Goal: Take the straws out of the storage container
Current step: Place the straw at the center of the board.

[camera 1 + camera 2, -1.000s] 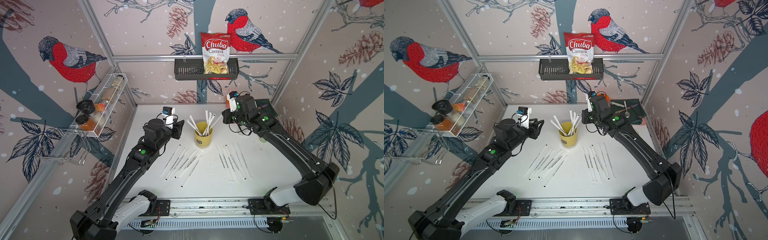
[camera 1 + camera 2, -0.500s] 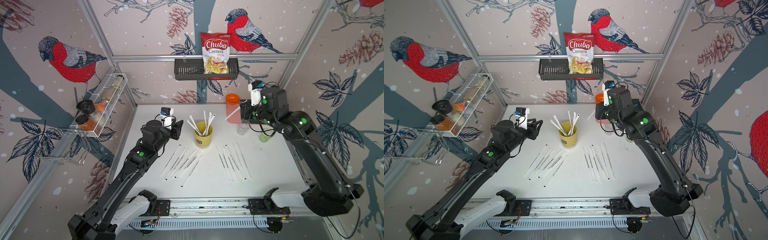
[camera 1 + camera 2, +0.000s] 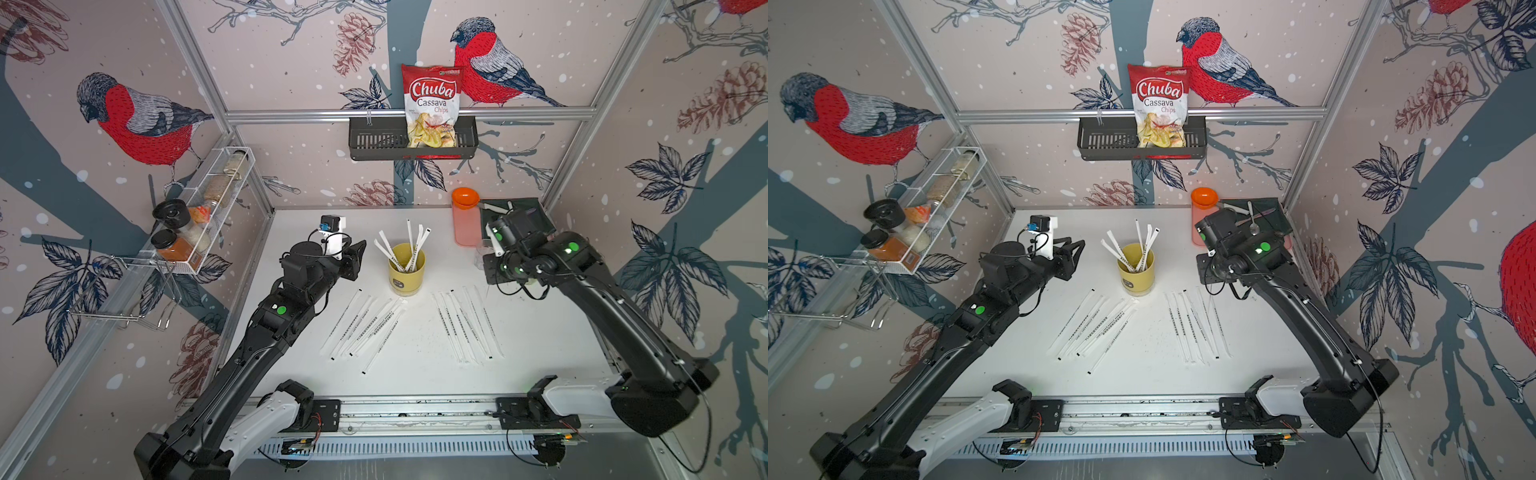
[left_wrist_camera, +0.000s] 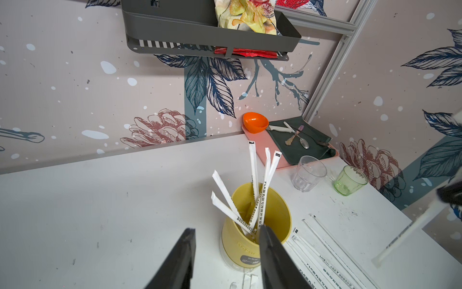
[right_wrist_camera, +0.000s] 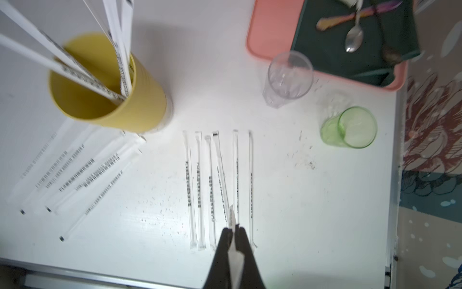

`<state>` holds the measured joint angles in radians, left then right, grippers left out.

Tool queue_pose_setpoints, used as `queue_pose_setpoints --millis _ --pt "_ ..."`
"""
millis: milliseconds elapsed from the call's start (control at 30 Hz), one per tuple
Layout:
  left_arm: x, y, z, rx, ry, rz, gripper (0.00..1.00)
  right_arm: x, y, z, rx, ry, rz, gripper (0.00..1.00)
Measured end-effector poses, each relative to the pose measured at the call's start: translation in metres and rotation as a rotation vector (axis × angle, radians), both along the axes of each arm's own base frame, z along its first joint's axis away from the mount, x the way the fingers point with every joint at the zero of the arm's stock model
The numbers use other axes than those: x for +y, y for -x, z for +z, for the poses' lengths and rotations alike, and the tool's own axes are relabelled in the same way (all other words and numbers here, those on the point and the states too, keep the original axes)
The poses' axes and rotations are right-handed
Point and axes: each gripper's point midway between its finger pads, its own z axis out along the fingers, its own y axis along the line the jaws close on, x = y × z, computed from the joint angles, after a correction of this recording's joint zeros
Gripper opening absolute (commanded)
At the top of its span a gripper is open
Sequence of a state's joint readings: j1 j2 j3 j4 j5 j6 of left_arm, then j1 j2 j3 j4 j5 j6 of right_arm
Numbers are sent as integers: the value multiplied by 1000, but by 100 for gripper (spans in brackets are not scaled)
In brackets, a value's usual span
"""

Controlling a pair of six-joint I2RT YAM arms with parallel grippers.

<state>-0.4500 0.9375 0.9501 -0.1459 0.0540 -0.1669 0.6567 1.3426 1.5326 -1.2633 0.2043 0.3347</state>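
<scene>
Both top views are crossed along the lower edge by a silver base rail (image 3: 415, 409). Above it, mid-frame, long thin straws (image 3: 461, 324) in white paper wrappers are laid on the white table (image 3: 540, 332) in two fans, a bare strip being left between them. Beyond, at frame centre, the pale yellow cylindrical plastic storage container (image 3: 406, 270) is stood upright, five straws being leaned on its rim. The left gripper (image 4: 226, 231) is held open and empty just left of it, apart from the wall. The right gripper (image 5: 233, 229) is held aloft to the right, clamped on one straw (image 5: 235, 265). Farther right, a clear drinking glass (image 5: 290, 75), a green tumbler (image 5: 355, 127) and a pink tray (image 5: 270, 30) are crowded by the table's far right edge.
</scene>
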Motion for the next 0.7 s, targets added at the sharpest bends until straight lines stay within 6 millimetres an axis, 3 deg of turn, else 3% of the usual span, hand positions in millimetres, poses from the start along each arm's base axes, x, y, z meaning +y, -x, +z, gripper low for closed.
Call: queue_pose_setpoints --millis 100,300,533,700 --pt "-2 0 0 2 5 -9 45 4 11 -38 120 74 27 1" --pt "-4 2 -2 11 18 -22 46 12 14 -84 263 163 43 2" --pt "-5 7 -2 13 33 -39 46 30 14 -121 395 181 65 4" --pt "-4 10 1 9 49 -40 46 27 6 -137 457 190 27 16"
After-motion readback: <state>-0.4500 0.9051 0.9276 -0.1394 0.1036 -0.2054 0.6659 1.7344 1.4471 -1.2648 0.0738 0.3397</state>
